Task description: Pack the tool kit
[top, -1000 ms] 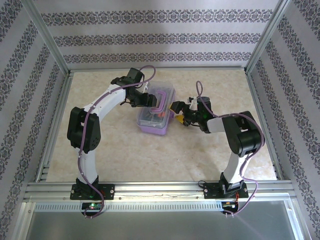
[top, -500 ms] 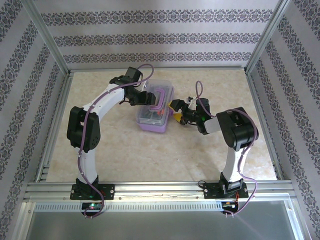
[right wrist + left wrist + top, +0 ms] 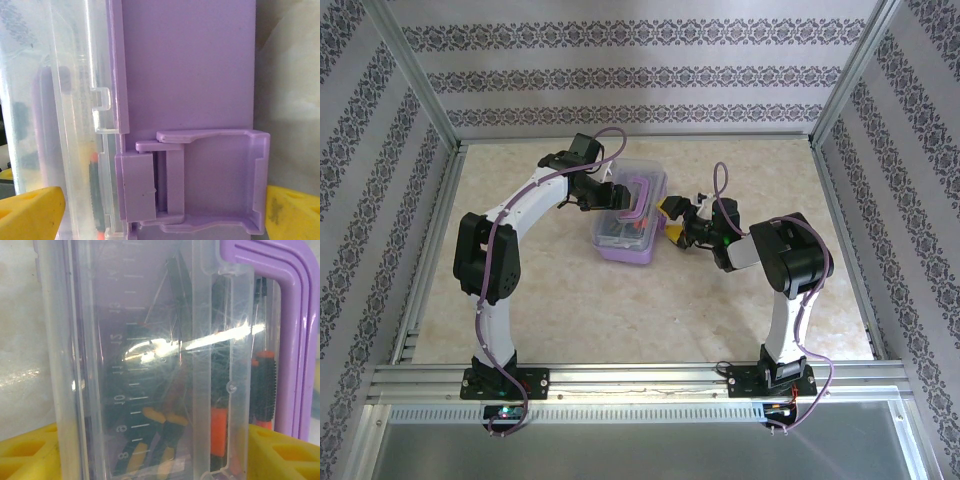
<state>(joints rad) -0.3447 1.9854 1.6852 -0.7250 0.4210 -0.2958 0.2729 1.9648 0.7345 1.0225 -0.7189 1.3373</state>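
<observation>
Beige tabletop (image 3: 570, 310), and toward its far middle sits the purple tool box (image 3: 625, 240) with its clear lid (image 3: 125, 340) on top and me parked on both sides of it. My left fingers (image 3: 25, 455) straddle the lid beside the purple handle (image 3: 295, 315), and honestly I can't tell if they're squeezing it or just sitting around it. My right fingers (image 3: 30, 210) are spread wide with nothing in them, one on each side of the purple latch (image 3: 210, 180) on the box's right wall. Through the lid I can see screwdrivers (image 3: 262, 385) lying inside, with orange-and-black handles.
</observation>
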